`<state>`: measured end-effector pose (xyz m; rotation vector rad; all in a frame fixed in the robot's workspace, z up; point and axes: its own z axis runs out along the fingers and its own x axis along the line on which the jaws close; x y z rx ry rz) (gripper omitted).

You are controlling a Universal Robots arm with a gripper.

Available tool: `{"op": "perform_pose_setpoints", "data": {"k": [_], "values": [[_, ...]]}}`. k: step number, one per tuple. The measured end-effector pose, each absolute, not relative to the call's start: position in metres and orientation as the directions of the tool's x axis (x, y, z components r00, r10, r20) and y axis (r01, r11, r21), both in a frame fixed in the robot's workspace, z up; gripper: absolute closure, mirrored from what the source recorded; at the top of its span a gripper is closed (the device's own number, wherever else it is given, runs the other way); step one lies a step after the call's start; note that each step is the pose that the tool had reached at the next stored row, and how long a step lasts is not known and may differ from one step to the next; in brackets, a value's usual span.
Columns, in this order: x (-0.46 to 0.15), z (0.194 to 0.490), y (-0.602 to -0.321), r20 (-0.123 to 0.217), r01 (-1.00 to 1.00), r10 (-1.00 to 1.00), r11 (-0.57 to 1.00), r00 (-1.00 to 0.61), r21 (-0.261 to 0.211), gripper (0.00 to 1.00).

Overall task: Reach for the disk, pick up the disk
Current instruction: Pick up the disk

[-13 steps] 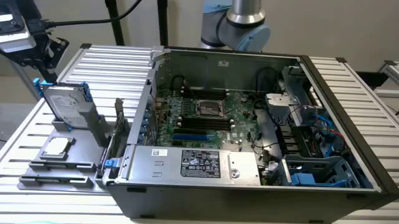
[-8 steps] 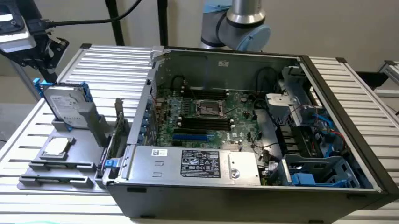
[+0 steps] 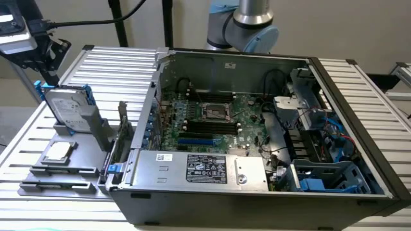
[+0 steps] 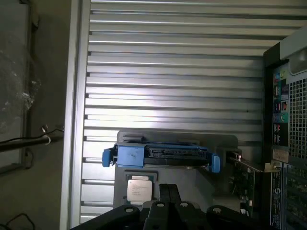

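1. Slatted metal table [image 3: 115,62] fills the exterior view, with a pale wall behind it. An open computer case [image 3: 257,207] lies on it, showing the motherboard [image 3: 212,120] and a labelled power supply [image 3: 199,168].
2. On the exterior view's left of the case sits a grey holder [image 3: 57,175]. The disk [image 3: 67,110] stands on edge in it, label facing the camera, with blue rails [image 3: 90,96] along its sides.
3. A small square chip [image 3: 57,150] lies flat in the holder, nearer the camera than the disk.
4. A card [image 3: 122,127] stands upright between the disk and the case.
5. The gripper [image 3: 46,65] hangs close above the disk's upper edge, toward the exterior view's left. Whether it touches the disk cannot be told.
6. The arm [image 3: 247,24] rises behind the case.
7. In the wrist view the table [image 4: 168,72] shows as bright ribs, with the case [image 4: 288,120] at one side.
8. The disk [image 4: 163,154] is seen edge-on, its connector facing the camera, with the rails [image 4: 129,155] at both ends.
9. The chip [image 4: 139,188] lies just beside the disk, and the card [image 4: 244,177] stands between the disk and the case.
10. The gripper [image 4: 169,191] shows as dark parts close to the disk. It is closed; it holds nothing.
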<state>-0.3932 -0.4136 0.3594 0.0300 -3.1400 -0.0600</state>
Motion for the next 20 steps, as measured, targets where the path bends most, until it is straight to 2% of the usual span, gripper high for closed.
{"op": "perform_pose_setpoints", "data": {"k": [13, 20], "values": [[-0.423, 0.359, -0.388, 0.001, -0.019, -0.019, 0.999, -1.0, 0.036, 0.89], [-0.424, 0.359, -0.386, 0.001, -0.019, -0.019, 0.999, -1.0, 0.035, 0.89]]}}
